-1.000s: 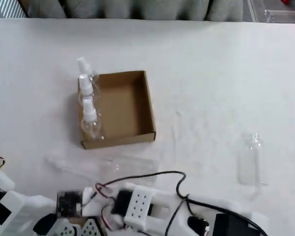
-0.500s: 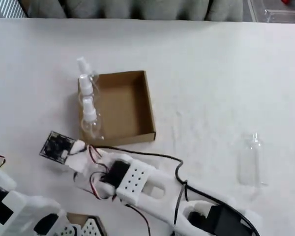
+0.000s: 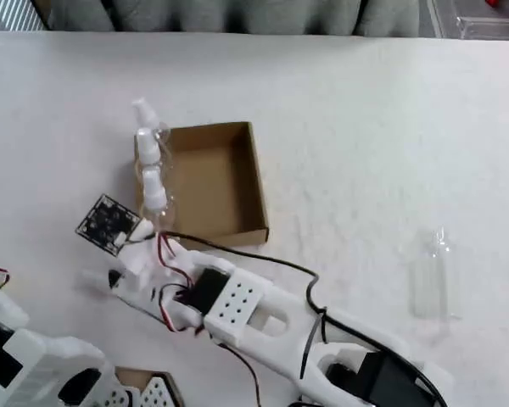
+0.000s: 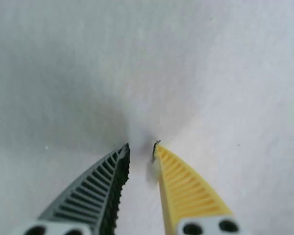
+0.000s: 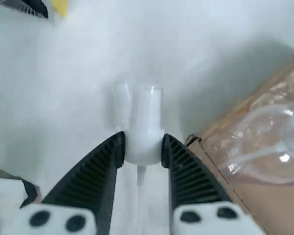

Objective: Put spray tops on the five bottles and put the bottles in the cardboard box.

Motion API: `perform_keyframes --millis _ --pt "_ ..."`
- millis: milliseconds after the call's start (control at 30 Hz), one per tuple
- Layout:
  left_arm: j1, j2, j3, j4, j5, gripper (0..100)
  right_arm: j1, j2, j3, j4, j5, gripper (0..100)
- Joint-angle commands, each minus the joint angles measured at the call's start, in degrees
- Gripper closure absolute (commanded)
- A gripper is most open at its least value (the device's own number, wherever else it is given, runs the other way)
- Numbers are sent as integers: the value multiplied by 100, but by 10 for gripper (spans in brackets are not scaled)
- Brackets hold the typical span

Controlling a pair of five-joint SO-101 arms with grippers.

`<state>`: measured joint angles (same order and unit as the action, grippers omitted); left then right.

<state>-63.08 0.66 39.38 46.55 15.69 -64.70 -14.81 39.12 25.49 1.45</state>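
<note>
The cardboard box (image 3: 229, 182) lies open left of the table's middle. Three clear bottles with white spray tops (image 3: 153, 188) stand in a row along its left wall. A clear bottle without a top (image 3: 430, 273) lies at the right. My right gripper (image 5: 142, 145) is shut on a white spray top (image 5: 143, 128) just above the cloth, beside the box's near left corner (image 5: 245, 147); from above, that spray top (image 3: 92, 278) pokes out from under the wrist. My left gripper (image 4: 141, 145) points down at bare cloth, slightly open with nothing between its fingers.
The right arm (image 3: 263, 322) stretches from the bottom right across the front of the table. The left arm's base (image 3: 34, 365) sits at the bottom left corner. A white cloth (image 3: 365, 144) covers the table.
The right arm swung out from the bottom edge to the left, toward the box's near left corner, and its gripper now sits at the spray top.
</note>
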Motion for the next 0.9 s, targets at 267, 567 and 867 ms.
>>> perform_keyframes --millis 267,567,867 --pt "57 -198 -273 70 53 912 -171 286 -1046 -760 -35 981" --pt "57 -198 -264 62 53 912 -127 831 -2514 453 -26 699" --pt "57 -198 -264 62 53 912 -92 822 -4220 3073 -26 615"
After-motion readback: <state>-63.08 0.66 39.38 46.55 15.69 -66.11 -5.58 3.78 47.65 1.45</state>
